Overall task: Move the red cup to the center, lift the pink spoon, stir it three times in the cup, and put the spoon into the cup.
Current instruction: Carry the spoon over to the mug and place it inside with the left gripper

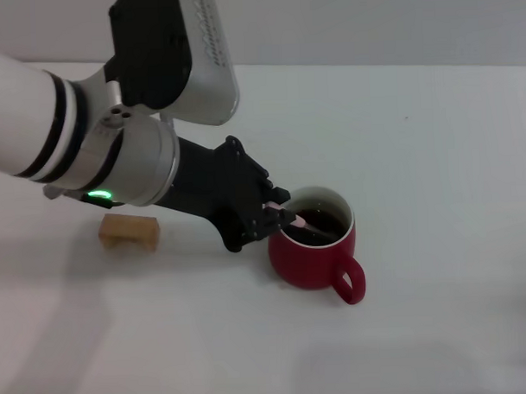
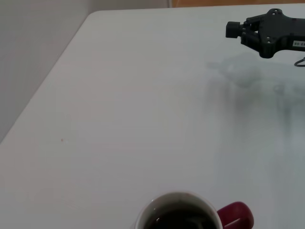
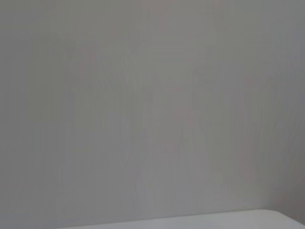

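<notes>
The red cup [image 1: 315,256] looks like glazed ceramic, glossy dark red outside and smooth white within, around dark shiny liquid. The tan block [image 1: 128,230] looks like matt wood. The white table [image 1: 434,156] is smooth with a faint sheen, and the left gripper [image 1: 274,216] is matt black plastic.

A plain pale grey wall [image 3: 152,105] fills nearly the whole view, with a thin white strip of tabletop [image 3: 228,219] edging in around five o'clock.
</notes>
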Motion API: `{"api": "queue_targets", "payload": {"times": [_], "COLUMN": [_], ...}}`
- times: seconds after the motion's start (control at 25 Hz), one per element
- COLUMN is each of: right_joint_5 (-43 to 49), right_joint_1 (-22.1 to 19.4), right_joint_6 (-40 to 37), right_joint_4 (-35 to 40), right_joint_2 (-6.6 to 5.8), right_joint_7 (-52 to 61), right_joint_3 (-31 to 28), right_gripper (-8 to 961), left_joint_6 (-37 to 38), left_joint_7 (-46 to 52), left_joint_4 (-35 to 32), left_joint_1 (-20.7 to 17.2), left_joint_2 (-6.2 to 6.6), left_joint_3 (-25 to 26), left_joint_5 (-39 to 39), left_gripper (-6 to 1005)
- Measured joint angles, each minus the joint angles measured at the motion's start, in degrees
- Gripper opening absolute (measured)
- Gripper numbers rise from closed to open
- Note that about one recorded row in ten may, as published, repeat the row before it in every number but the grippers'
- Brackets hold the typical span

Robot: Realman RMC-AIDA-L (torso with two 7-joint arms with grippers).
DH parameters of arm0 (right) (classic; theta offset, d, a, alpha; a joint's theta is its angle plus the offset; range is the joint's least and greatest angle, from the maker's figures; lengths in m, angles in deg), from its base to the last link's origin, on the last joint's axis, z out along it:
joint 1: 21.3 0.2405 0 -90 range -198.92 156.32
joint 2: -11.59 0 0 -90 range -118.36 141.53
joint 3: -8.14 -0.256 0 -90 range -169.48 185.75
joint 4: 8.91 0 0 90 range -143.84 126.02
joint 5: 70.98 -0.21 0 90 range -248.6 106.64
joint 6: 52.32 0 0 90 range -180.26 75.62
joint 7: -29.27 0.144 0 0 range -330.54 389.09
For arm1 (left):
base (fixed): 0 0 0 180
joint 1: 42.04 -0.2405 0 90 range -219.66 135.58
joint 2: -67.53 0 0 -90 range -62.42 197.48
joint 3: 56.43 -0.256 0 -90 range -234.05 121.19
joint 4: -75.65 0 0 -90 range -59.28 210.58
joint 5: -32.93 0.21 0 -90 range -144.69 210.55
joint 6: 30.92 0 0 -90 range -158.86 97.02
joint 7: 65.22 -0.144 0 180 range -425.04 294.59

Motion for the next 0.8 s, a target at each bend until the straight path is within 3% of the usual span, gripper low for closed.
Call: {"api": "queue_targets", "payload": {"times": [0.28,0.8], "right_joint_5": [0.00,0.00], "right_joint_1": [0.28,0.27], "right_joint_6": [0.00,-0.09], "right_joint_4": [-0.19,-0.36], "right_joint_2": [0.00,0.00], "right_joint_7": [0.00,0.01], "right_joint_3": [0.26,0.35], "right_gripper": [-1,-1], "left_joint_6": [-0.76,0.61], "left_joint_7": [0.03,-0.34], "left_joint_4": [0.83,-1.67], "left_joint_1": [-1.02,0.85], "left_joint_2": [0.16,0.09], "left_joint_3": [1.71,3.63], "left_joint_5": [1.48,4.16], "left_gripper": [208,210]}}
